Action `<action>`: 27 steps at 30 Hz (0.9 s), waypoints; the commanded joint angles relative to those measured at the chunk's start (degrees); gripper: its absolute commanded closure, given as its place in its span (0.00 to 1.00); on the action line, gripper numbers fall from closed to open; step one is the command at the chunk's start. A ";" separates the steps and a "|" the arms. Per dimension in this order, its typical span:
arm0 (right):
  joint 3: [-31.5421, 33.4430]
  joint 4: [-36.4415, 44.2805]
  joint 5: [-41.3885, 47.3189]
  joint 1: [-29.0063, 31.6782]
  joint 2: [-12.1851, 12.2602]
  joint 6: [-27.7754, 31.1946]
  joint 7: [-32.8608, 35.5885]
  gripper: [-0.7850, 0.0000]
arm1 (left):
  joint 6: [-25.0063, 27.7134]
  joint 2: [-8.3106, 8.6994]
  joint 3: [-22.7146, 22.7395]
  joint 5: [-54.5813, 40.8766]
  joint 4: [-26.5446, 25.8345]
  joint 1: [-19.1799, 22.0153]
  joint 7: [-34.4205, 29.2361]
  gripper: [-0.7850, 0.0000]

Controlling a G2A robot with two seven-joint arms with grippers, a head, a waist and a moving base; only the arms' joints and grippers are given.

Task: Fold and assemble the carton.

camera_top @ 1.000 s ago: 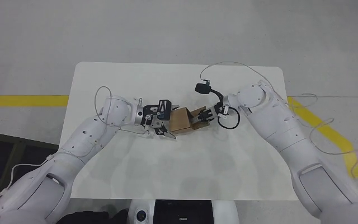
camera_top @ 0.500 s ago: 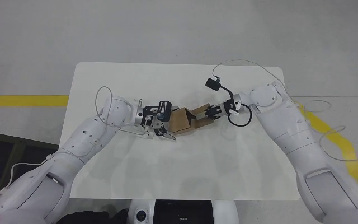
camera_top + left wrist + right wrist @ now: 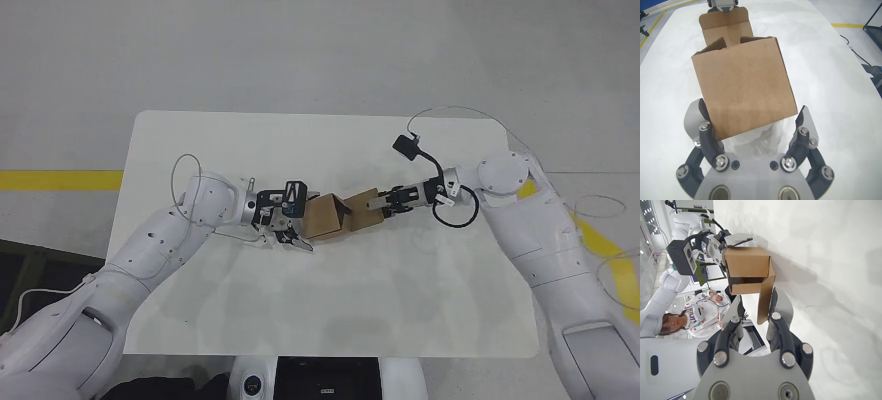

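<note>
Left pincer (image 3: 751, 106): spread wide around the carton's end that faces the desk's left edge. One black pad touches a cardboard corner and the other lies against the side wall.
Right pincer (image 3: 756, 294): only partly open, at the carton's open end. The long flap lies against one finger's pad, and the other finger stands apart from it.
Carton (image 3: 335, 215): brown cardboard squared up into a box shape. It lies on its side about midway across the desk, between the two pincers, with its mouth turned toward the right edge.
Long flap (image 3: 725, 20): reaches out from the mouth toward the right edge and ends in a rounded tuck tab. It is unfolded, and its far end meets the right pincer.
Short flaps (image 3: 715, 44): stand at the mouth on either side of the long flap, not tucked in.
Desk (image 3: 320, 300): white with rounded corners.
Cable (image 3: 450, 118): thin and grey, arching from the right arm over the far right corner.
</note>
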State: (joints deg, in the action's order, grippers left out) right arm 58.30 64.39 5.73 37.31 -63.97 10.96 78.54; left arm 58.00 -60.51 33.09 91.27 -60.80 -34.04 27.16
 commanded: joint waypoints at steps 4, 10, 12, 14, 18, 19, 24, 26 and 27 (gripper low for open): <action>1.00 3.25 -1.02 1.28 0.65 -1.23 -0.59 0.78 | 0.00 0.05 -0.75 -0.50 0.03 0.20 -0.42 0.00; 0.12 5.79 -1.50 1.74 0.69 -1.94 -1.09 0.96 | 0.00 0.16 -1.52 -1.02 0.00 0.66 -0.79 0.00; -0.60 6.50 -2.11 1.49 0.59 -2.15 -1.26 0.98 | 0.00 0.19 -1.80 -1.15 -0.07 0.79 -0.91 0.00; -1.51 7.11 -2.85 1.10 0.44 -2.37 -1.31 0.99 | 0.00 0.20 -2.08 -1.25 -0.12 0.93 -1.09 0.00; -3.30 7.69 -5.04 -0.06 0.12 -3.18 -1.81 0.98 | 0.00 0.19 -2.51 -1.68 -0.16 1.18 -1.33 0.00; -3.70 7.72 -5.43 -0.35 0.04 -3.32 -1.91 0.98 | 0.00 0.19 -2.61 -1.78 -0.15 1.25 -1.37 0.00; -4.91 7.39 -4.33 -1.41 -0.46 -3.08 -2.60 0.97 | 0.00 0.20 -3.08 -2.31 -0.04 1.52 -1.55 0.00; -5.11 7.03 -3.54 -1.67 -0.59 -2.85 -2.65 0.95 | 0.00 0.22 -3.17 -2.42 0.01 1.61 -1.73 0.00; -5.12 6.81 -2.39 -1.63 -0.67 -2.56 -2.63 0.91 | 0.00 0.23 -3.21 -2.47 0.03 1.63 -1.75 0.00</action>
State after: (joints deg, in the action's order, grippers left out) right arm 53.20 71.41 2.25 35.66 -64.57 8.16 75.89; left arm 58.00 -60.29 29.92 88.86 -60.79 -32.43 25.44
